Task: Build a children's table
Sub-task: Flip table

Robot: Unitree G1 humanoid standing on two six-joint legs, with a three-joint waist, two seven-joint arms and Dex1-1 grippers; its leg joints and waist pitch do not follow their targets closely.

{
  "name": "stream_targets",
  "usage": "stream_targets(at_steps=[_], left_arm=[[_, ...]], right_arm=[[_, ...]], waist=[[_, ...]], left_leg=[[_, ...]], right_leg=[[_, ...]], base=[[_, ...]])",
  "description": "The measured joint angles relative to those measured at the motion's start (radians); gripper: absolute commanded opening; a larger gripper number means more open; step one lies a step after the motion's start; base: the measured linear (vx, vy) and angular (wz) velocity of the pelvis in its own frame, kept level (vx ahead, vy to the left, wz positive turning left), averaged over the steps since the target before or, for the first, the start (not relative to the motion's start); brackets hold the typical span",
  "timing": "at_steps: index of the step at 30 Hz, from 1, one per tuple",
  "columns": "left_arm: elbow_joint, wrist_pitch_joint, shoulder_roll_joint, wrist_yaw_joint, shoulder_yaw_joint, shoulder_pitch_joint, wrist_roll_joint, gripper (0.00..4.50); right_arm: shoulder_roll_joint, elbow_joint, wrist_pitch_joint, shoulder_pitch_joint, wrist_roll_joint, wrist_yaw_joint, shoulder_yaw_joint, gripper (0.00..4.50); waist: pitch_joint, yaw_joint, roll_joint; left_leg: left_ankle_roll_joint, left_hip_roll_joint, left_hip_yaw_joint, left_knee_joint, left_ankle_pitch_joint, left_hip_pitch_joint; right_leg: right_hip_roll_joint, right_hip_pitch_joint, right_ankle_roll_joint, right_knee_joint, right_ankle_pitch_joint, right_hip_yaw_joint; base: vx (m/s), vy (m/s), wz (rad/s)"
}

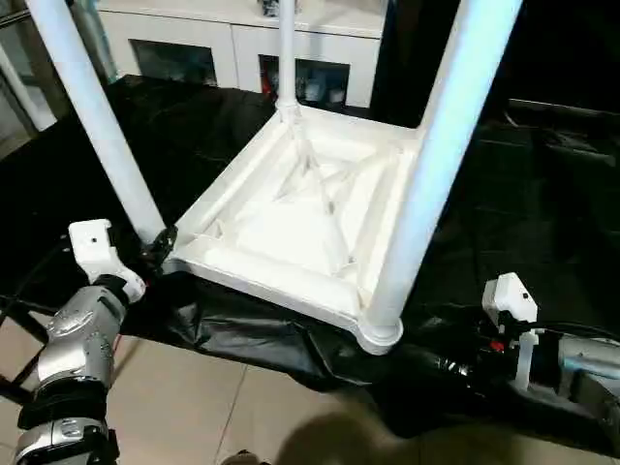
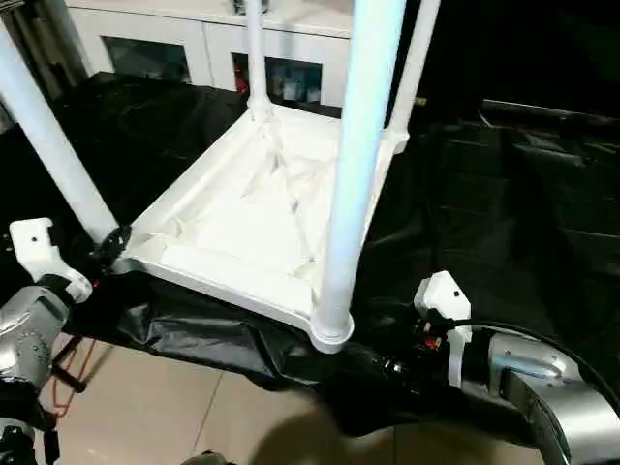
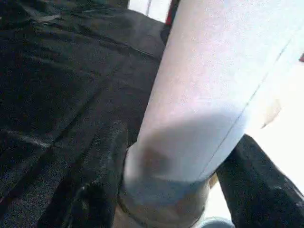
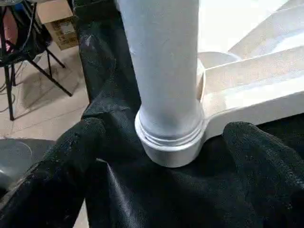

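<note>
The children's table lies upside down on a black cloth: its white tabletop (image 1: 291,232) shows the ribbed underside. White legs stand in its corner sockets: the near-left leg (image 1: 97,116), the near-right leg (image 1: 436,165), a far leg (image 1: 286,48) and another far leg (image 2: 412,58). My left gripper (image 1: 160,244) is at the base of the near-left leg (image 3: 199,95), both black fingers (image 3: 95,190) pressed against its sides. My right gripper (image 4: 166,156) stands open just short of the near-right leg's socket (image 4: 171,142).
The black cloth (image 1: 523,194) hangs over the near edge toward the tiled floor (image 1: 194,397). A white cabinet with glass doors (image 1: 242,48) stands behind. A tripod stand (image 4: 28,71) and a cardboard box (image 4: 57,23) are on the floor to one side.
</note>
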State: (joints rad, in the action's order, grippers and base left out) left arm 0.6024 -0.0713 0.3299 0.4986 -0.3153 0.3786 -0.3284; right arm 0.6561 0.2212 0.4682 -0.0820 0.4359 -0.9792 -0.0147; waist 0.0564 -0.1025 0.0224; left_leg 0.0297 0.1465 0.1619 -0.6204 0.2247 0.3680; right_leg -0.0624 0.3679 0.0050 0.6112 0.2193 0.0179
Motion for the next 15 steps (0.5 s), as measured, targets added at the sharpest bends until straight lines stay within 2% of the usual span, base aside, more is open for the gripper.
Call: stream_targets(at_steps=[5, 10, 12, 15], left_arm=[[-0.175, -0.048, -0.073, -0.015, 0.059, -0.084, 0.004, 2.46], [-0.325, -0.107, -0.14, -0.102, 0.121, -0.153, 0.032, 2.36], [-0.388, -0.129, -0.183, -0.142, 0.147, -0.181, 0.055, 2.35], [-0.418, -0.156, -0.197, -0.168, 0.172, -0.183, 0.075, 2.31]], right_arm=[[0.001, -0.006, -0.034, -0.017, -0.035, 0.077, -0.052, 4.5], [-0.008, -0.029, -0.058, -0.043, -0.084, 0.16, -0.097, 4.5], [-0.007, -0.026, -0.057, -0.071, -0.084, 0.169, -0.11, 4.5], [0.006, -0.021, -0.056, -0.083, -0.084, 0.17, -0.13, 4.5]], waist=[[-0.001, -0.007, 0.017], [-0.003, -0.002, 0.032], [-0.003, -0.002, 0.035], [-0.003, 0.001, 0.035]], left_leg=[[-0.004, 0.0, 0.012, 0.0, -0.001, 0.0], [-0.005, 0.0, 0.015, 0.0, -0.001, 0.001], [-0.006, 0.0, 0.017, 0.001, -0.001, 0.001], [-0.006, 0.0, 0.017, 0.001, -0.001, 0.001]], right_leg=[[-0.007, 0.0, 0.001, -0.001, 0.001, 0.0], [-0.011, 0.0, 0.002, -0.001, 0.001, 0.001], [-0.013, -0.001, 0.005, -0.001, 0.003, 0.002], [-0.013, -0.001, 0.005, 0.0, 0.003, 0.003]], base=[[0.0, 0.0, 0.0], [0.0, 0.0, 0.0], [0.0, 0.0, 0.0], [0.0, 0.0, 0.0]])
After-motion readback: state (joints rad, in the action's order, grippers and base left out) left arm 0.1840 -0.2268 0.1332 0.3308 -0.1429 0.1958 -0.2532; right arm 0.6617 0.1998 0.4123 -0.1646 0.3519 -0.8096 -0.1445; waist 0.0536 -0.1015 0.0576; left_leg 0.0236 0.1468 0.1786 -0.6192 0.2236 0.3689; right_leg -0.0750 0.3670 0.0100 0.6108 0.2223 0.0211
